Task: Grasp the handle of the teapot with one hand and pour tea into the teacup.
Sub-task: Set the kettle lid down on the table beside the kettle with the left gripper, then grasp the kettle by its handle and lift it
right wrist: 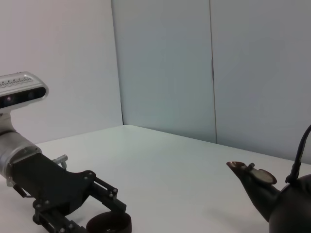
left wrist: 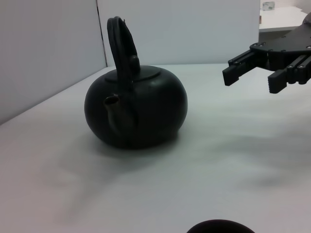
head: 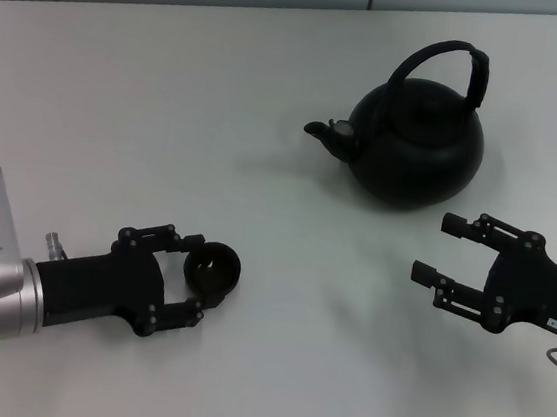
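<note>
The matte-black teapot [head: 417, 144] stands on the white table, far right of centre, with its spout [head: 322, 131] pointing to the robot's left. Its handle [head: 447, 55] arches upright over the lid. The left wrist view shows the teapot [left wrist: 138, 109] spout-on. My right gripper [head: 433, 248] hovers open just in front of the pot, apart from it, with nothing between its fingers. The small dark teacup [head: 219, 270] sits at the near left. My left gripper [head: 201, 274] is shut on the teacup, one finger on each side.
The white table [head: 169, 106] runs back to a pale wall. Open tabletop lies between the teacup and the teapot. The teacup's rim [left wrist: 221, 226] and my right gripper [left wrist: 250, 80] also show in the left wrist view.
</note>
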Motion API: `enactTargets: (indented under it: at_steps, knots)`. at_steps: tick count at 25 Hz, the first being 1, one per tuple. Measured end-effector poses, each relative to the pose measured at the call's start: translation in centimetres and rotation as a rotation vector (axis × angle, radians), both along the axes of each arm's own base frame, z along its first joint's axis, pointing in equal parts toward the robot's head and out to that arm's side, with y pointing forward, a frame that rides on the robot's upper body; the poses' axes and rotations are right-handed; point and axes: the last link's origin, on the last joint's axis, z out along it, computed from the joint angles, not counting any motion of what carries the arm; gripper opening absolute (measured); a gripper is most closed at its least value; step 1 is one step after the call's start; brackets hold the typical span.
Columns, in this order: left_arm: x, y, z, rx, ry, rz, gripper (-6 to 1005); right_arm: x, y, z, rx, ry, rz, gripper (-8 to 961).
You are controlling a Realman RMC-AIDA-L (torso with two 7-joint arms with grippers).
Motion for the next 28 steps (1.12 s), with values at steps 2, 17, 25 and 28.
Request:
enactTargets:
  at_steps: [2,17,25,28]
  knots:
    - [-0.1,0.0,0.0,0.001,0.001,0.002,818,0.0,0.0,0.0,0.000,0.000,0.000,725]
    - [0.1,-0.2,2.7,0.064,-0.117,0.008,862,-0.1,0.3,0.0,0.002,-0.004,0.002,724]
    - [-1.8,-3.3,10.3,0.064,-0.310,0.048,862,-0.4,0.8,0.0,0.003,-0.006,0.015,723]
    - [-3.6,-5.9,13.9,0.102,-0.369,0.066,862,-0.6,1.0,0.0,0.003,-0.006,0.021,723]
